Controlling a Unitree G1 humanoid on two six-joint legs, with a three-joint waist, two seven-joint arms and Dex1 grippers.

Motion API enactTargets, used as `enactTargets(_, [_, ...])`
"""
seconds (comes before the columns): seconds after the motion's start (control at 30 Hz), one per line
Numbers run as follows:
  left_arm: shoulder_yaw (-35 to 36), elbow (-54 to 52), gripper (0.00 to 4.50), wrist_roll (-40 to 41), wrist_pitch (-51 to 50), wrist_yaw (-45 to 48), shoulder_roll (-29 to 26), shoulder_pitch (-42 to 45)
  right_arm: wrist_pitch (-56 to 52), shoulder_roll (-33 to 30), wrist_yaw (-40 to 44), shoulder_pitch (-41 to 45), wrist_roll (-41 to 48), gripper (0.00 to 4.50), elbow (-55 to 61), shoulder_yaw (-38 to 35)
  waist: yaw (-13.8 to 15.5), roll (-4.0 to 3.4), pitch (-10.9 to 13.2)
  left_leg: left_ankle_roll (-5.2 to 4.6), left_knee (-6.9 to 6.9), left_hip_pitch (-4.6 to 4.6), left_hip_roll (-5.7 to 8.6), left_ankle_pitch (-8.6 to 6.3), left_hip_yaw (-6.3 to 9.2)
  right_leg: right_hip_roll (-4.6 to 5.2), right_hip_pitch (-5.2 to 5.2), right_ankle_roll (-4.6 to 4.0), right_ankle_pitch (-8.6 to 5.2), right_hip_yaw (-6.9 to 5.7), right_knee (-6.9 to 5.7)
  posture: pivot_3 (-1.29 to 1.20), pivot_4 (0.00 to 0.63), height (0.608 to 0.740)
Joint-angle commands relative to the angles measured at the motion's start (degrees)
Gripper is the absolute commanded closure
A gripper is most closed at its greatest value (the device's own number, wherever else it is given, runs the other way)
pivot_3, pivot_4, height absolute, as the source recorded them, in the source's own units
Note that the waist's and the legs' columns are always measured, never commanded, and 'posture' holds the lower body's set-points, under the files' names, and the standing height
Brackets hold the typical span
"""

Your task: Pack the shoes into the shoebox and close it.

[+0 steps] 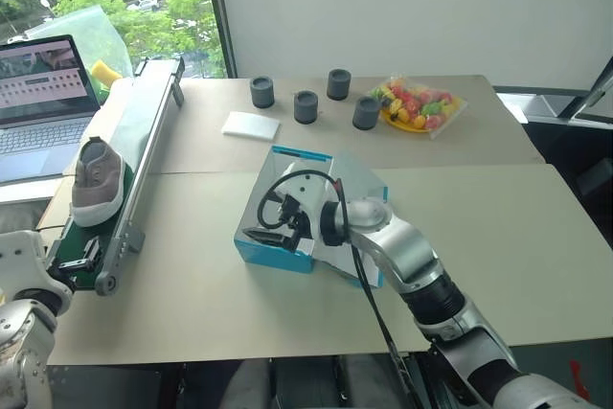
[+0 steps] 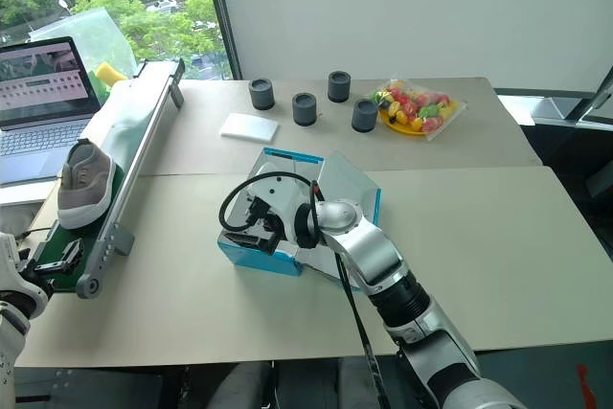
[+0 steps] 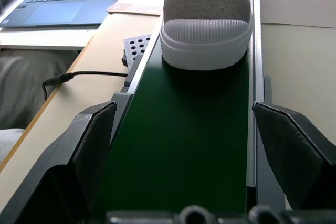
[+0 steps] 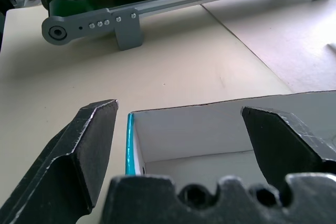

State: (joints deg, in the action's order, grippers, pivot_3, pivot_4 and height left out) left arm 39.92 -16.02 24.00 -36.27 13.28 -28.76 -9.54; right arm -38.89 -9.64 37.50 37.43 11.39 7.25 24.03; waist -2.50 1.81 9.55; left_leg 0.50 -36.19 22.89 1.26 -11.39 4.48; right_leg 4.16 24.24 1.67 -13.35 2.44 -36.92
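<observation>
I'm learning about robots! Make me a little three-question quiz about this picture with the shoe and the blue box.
1. True or false: the shoe is lying on the green conveyor belt.
2. Is the left gripper (a) open, with nothing between its fingers, or (b) squeezing the shoe?
3. Which thing is the open right gripper hovering over?

Key:
1. True.
2. (a).
3. The shoebox, whose white inside looks empty where it can be seen.
</observation>
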Motion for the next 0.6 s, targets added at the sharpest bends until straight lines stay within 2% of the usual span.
enactTargets(0.03, [1.1, -1.8, 0.03, 0.3, -1.5, 0.3, -1.6, -1.0, 1.4, 0.9, -0.9, 0.2, 0.1, 0.0, 1.5, -1.7, 0.0, 0.0, 0.0, 0.0, 0.0, 0.0, 0.0, 0.0, 0.0, 0.0, 0.0, 0.0, 0.0, 0.0, 0.0, 0.0, 0.15, 0.74])
enactTargets(0.3, [-2.7, -2.8, 0.03, 0.9, -9.4, 1.1, -3.2, -2.2, 0.9, 1.7, -2.1, 0.6, 0.8, 0.0, 2.2, -3.2, 0.0, -0.01, 0.0, 0.0, 0.0, -0.04, 0.0, 0.0, -0.01, 0.0, -0.02, 0.0, 0.0, 0.0, -0.02, 0.0, 0.15, 0.74])
enactTargets(0.47, [-2.5, -3.5, 0.03, 1.7, -10.8, 0.9, -2.5, -1.6, 0.4, 2.6, -2.6, 1.1, 1.5, 0.0, 2.6, -4.6, 0.3, -0.01, 0.0, 0.0, 0.0, -0.06, 0.02, 0.0, 0.0, 0.03, -0.05, 0.0, 0.0, 0.0, -0.02, 0.0, 0.15, 0.74])
enactTargets(0.5, [-2.4, -3.6, 0.28, 1.8, -10.8, 1.0, -2.4, -1.4, 0.4, 2.5, -2.6, 1.2, 1.5, 0.0, 2.6, -4.7, 0.3, -0.01, 0.0, 0.0, 0.0, -0.07, 0.03, 0.0, 0.0, 0.03, -0.05, 0.0, 0.0, 0.0, -0.03, 0.0, 0.15, 0.74])
enactTargets(0.53, [-2.2, -3.7, 0.28, 1.9, -10.8, 1.0, -2.3, -1.3, 0.5, 2.4, -2.7, 1.4, 1.4, 0.0, 2.4, -4.8, 0.3, -0.01, 0.0, 0.0, 0.0, -0.07, 0.03, 0.0, 0.0, 0.03, -0.06, 0.0, 0.0, 0.0, -0.03, 0.0, 0.15, 0.74])
enactTargets(0.57, [-2.1, -3.9, 0.64, 1.9, -10.8, 1.0, -2.2, -1.2, 0.6, 2.3, -2.8, 1.5, 1.3, 0.0, 2.3, -4.9, 0.4, -0.01, 0.0, 0.0, 0.0, -0.07, 0.03, 0.0, 0.0, 0.04, -0.06, 0.0, 0.0, 0.0, -0.03, 0.0, 0.15, 0.74])
enactTargets(0.6, [-2.0, -4.0, 0.76, 1.9, -10.9, 1.1, -2.2, -1.1, 0.7, 2.2, -2.8, 1.6, 1.3, 0.0, 2.2, -5.0, 0.4, -0.02, 0.0, 0.0, 0.0, -0.07, 0.04, 0.0, 0.0, 0.04, -0.06, 0.0, 0.0, 0.0, -0.03, 0.0, 0.15, 0.74])
